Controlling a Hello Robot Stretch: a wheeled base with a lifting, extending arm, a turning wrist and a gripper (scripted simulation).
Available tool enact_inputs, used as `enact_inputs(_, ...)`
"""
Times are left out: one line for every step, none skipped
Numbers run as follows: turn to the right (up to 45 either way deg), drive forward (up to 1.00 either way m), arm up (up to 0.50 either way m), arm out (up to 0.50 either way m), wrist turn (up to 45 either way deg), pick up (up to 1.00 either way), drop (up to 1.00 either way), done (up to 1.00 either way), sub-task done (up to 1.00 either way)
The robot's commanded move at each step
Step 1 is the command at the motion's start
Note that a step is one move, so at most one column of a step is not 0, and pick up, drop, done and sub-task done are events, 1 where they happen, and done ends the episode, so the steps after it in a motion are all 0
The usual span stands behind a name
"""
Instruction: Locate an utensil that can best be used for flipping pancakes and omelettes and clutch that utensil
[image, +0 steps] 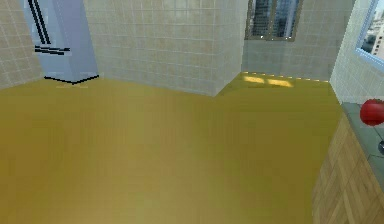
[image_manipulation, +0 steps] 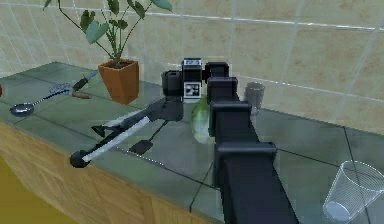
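Note:
On the grey-green countertop (image_manipulation: 300, 140) my arm reaches out from the arm side view's bottom edge. The gripper (image_manipulation: 88, 145) has a dark body, and its two thin fingers (image_manipulation: 120, 130) slant down toward the counter's front edge. A small dark flat thing (image_manipulation: 143, 148) lies on the counter beside the fingers, and the gripper holds nothing. Farther left lie a ladle-like utensil with a round bowl (image_manipulation: 20, 108) and another utensil with a slotted metal end and a wooden handle (image_manipulation: 70, 91).
A potted plant (image_manipulation: 118, 75) stands by the tiled wall. A green lettuce (image_manipulation: 202, 118) stands by the arm, with a glass (image_manipulation: 255, 95) behind and another glass (image_manipulation: 350, 190) at the right. In the forward view are open yellow floor (image: 150, 150), a fridge (image: 60, 40) and a red round thing (image: 372, 110) on the counter.

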Motion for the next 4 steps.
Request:
enact_inputs(0.0,0.0,0.0,0.0,45.0,0.0,0.0,0.0,0.0)
enact_inputs(0.0,0.0,-0.14,0.0,0.0,0.0,0.0,0.0,0.0)
enact_inputs(0.0,0.0,0.0,0.0,0.0,1.0,0.0,0.0,0.0)
enact_inputs(0.0,0.0,0.1,0.0,0.0,0.0,0.0,0.0,0.0)
